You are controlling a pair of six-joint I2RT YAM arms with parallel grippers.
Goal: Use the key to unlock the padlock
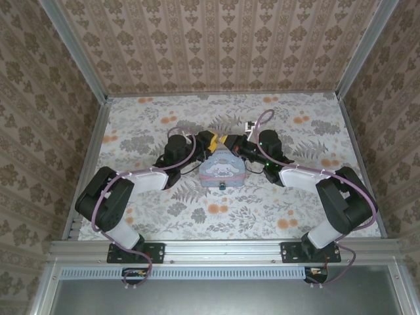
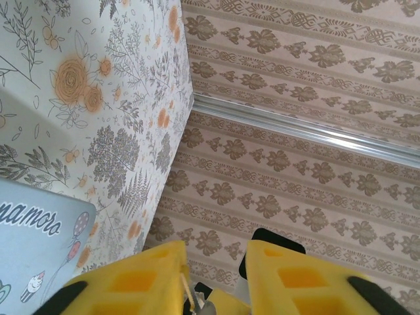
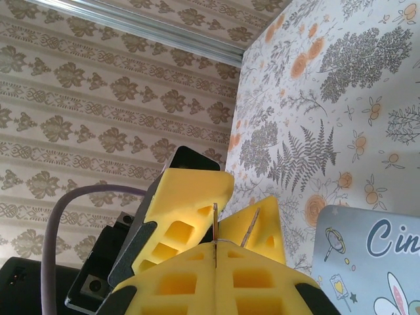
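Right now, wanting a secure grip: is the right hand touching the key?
Touching. The right wrist view shows the key as a thin edge pinched in the seam between the shut fingers of the right hand.

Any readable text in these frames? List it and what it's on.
"namoro": cursive, cut off at the frame edge, on the pastel-blue tin, left wrist view.
"Cin": cut off by the frame edge, same tin, right wrist view.
Top view: print on the tin too small to read.
Nothing else legible.
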